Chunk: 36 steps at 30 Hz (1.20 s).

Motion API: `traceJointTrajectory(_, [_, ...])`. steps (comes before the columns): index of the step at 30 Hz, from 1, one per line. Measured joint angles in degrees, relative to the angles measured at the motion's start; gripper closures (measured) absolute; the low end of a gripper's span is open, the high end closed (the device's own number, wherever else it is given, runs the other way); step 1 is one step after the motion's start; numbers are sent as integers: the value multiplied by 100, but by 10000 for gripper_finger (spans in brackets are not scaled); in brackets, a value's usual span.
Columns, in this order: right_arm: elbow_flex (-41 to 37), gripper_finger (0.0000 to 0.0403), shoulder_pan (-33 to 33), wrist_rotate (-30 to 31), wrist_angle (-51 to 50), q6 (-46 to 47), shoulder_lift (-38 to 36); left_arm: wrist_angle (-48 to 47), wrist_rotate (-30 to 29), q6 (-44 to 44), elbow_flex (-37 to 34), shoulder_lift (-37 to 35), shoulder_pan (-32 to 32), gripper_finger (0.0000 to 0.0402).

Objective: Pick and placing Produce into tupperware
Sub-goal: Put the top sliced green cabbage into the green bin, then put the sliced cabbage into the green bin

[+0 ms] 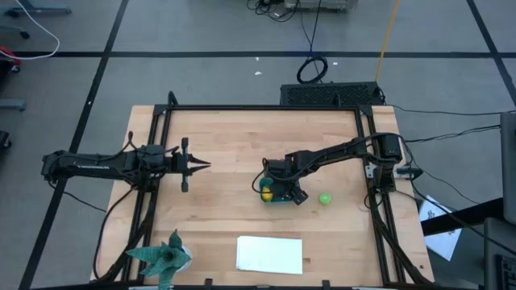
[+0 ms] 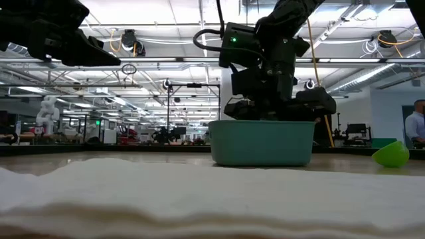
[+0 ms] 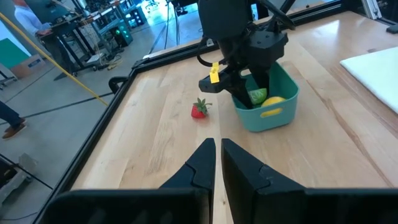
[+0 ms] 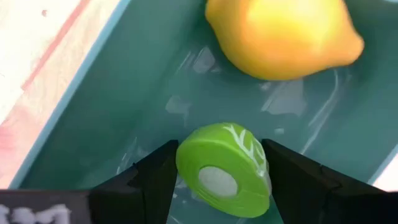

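My right gripper (image 4: 221, 155) is down inside the teal tub (image 4: 112, 112). It is part open around a green piece (image 4: 227, 177) with a white middle, one finger on each side. The piece lies on the tub floor. The yellow lemon (image 4: 283, 34) lies in the tub too, just past my fingers, and does not touch the piece. I think the next thing is to close my fingers.

From above, the tub (image 1: 280, 200) sits near the middle of the desk (image 1: 226, 153). A bright green round one (image 1: 325, 198) lies on the wood just right of the tub. My right arm is much nearer to it. A small red one (image 3: 199, 111) lies on the wood close beside the tub.

My left gripper (image 1: 201, 166) waits well off to the left, clenched on nothing.

The desk is flat, bare wood. A white sheet (image 1: 270, 254) and a green spiky figure (image 1: 164, 258) lie at the near edge. Beyond the desk is a big hall, and a person (image 2: 417, 126) stands far off.
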Motion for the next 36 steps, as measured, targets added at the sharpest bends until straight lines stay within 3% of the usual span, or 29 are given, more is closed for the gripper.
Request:
traceJointTrajectory(11, [88,180,8,13,-64,-9,4,-2,2,0,0,-1,0,371])
traceJointTrajectory(20, [88,143,9,184,-30,-6,-11,-3,2,1,0,-1,0,371])
traceJointTrajectory(36, [416,144,9,312,-356,3,-17,-4,2,-17,0,0,0,371])
